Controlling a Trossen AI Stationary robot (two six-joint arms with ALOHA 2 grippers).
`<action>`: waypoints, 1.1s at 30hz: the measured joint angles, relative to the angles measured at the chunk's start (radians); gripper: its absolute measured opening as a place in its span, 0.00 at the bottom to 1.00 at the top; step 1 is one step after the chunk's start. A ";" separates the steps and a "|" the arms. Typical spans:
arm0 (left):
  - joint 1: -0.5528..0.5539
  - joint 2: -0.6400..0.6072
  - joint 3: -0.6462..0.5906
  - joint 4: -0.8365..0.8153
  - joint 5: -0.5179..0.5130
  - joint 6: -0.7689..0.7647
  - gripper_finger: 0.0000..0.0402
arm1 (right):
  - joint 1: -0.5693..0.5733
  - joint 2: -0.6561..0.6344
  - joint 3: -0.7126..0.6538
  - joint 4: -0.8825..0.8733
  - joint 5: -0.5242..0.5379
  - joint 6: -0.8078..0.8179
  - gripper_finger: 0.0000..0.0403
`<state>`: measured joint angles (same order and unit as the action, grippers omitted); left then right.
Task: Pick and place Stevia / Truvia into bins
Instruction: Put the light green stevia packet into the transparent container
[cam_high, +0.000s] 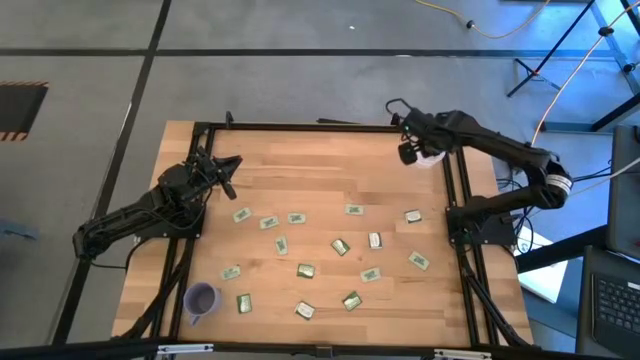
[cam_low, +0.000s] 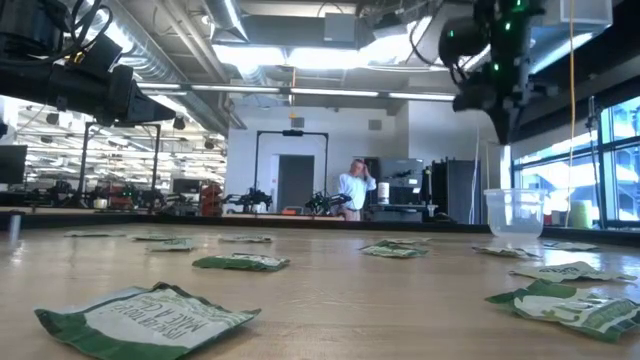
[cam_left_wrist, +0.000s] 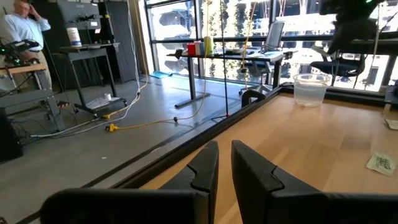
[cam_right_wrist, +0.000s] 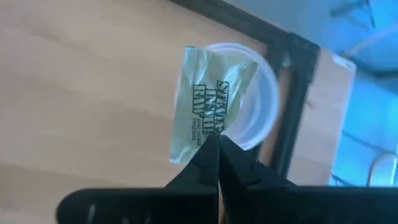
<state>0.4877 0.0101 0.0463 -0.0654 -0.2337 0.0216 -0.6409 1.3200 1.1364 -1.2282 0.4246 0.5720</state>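
Observation:
My right gripper (cam_high: 408, 152) hangs over the table's far right corner, shut on a pale green sachet (cam_right_wrist: 208, 102). In the right wrist view the sachet lies over the translucent white cup (cam_right_wrist: 268, 99), which stands on the table (cam_low: 515, 212) below the gripper (cam_right_wrist: 217, 146). Many more sachets (cam_high: 305, 270) lie flat across the middle and near part of the table. The purple cup (cam_high: 200, 298) stands at the near left. My left gripper (cam_high: 232, 165) waits above the far left of the table, its fingers (cam_left_wrist: 224, 168) a narrow gap apart, touching nothing. My right gripper pinches the sachet between its two fingertips near one corner. The fingers come from above, pointing down. The sachet is lifted clear of the table and sticks out past the fingertips, over the cup's mouth and its rim.
A dark metal frame (cam_high: 455, 190) runs along the table's edges beside the white cup. Loose sachets lie close to the low camera (cam_low: 150, 318). A person (cam_low: 353, 190) stands far back in the room. Bare wood lies between the two arms at the far side.

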 joint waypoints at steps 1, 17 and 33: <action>0.000 0.000 0.000 0.000 0.000 0.000 0.10 | -0.024 0.006 -0.006 0.003 0.000 0.000 0.00; 0.000 0.000 0.000 0.000 0.000 0.000 0.10 | -0.183 0.125 -0.149 0.170 0.002 -0.059 0.00; 0.000 0.000 0.000 0.000 0.000 0.000 0.10 | -0.188 0.153 -0.180 0.249 0.002 -0.145 0.11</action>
<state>0.4877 0.0101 0.0463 -0.0654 -0.2337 0.0216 -0.8288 1.4734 0.9562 -0.9791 0.4263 0.4270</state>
